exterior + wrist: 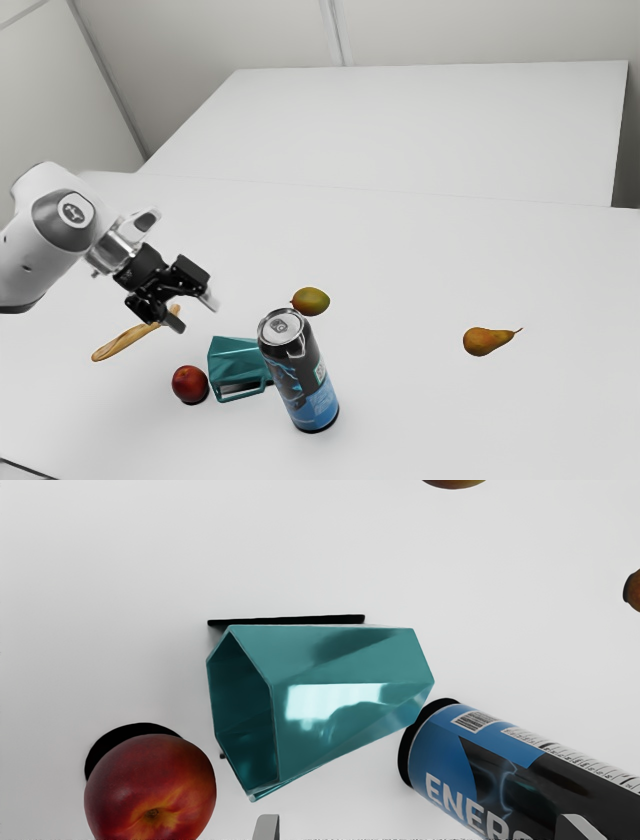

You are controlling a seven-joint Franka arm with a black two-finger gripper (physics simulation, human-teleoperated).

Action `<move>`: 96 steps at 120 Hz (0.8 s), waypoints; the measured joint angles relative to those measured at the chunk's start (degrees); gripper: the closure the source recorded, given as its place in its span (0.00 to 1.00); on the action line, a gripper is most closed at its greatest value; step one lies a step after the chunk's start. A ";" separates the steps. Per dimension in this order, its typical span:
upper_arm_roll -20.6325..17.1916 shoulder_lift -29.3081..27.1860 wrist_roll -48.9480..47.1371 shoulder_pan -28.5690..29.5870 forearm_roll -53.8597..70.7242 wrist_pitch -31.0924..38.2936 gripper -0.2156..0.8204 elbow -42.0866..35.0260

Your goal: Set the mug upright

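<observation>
Nearest on the bench (420, 430) stands an upright energy can (312, 395), partly hiding the mug. Next, toward the exterior view's left, a red peach (190, 384) sits near the mouth of the teal mug (232, 358), which lies on its side, handle on the near side. Farther lie a pear (485, 342) at right, a baguette (122, 343) at left, then a mango (311, 301). The claw (193, 312) hangs at left, wide open and empty.
</observation>
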 joint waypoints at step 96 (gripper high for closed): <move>0.01 9.70 25.94 4.28 -15.64 1.48 0.21 -4.73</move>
